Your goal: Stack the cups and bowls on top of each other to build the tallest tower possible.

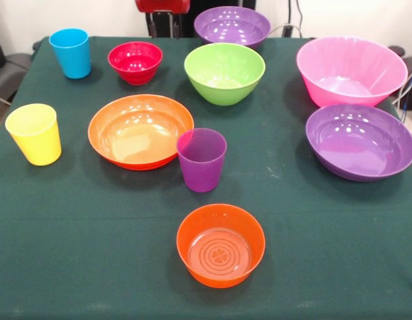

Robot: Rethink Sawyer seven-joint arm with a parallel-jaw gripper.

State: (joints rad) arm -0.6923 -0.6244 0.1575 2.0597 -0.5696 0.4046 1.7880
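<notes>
- On the green tablecloth [93, 233], all ten pieces stand apart and upright, mouths up, with nothing piled on anything else.
- Far left, near the cloth's edge, stands the yellow cup [34, 134].
- Behind it, toward the back left corner, stands the blue cup [71, 53].
- Just right of the blue cup sits the small red bowl [135, 62].
- In front of the red bowl lies the wide orange bowl [140, 131], shallow and broad.
- Close against the wide orange bowl's right rim stands the purple cup [201, 159]; whether the two touch cannot be told.
- Nearest the camera, in front of the purple cup, sits the small orange bowl [221, 245], with raised rings and a cross moulded into its floor.
- Behind the purple cup sits the lime green bowl [224, 73].
- At the back edge, behind the green bowl, sits one purple bowl [231, 27].
- Right of centre at the back sits the big pink bowl [351, 71].
- In front of the pink bowl, and near it, lies the second purple bowl [360, 141], low and wide.
- No brand, label or readable writing shows on any piece.
- Only a red part of the robot [163, 6] shows at the top edge, above dark uprights; how far the claw is open cannot be told, but it holds nothing.
</notes>
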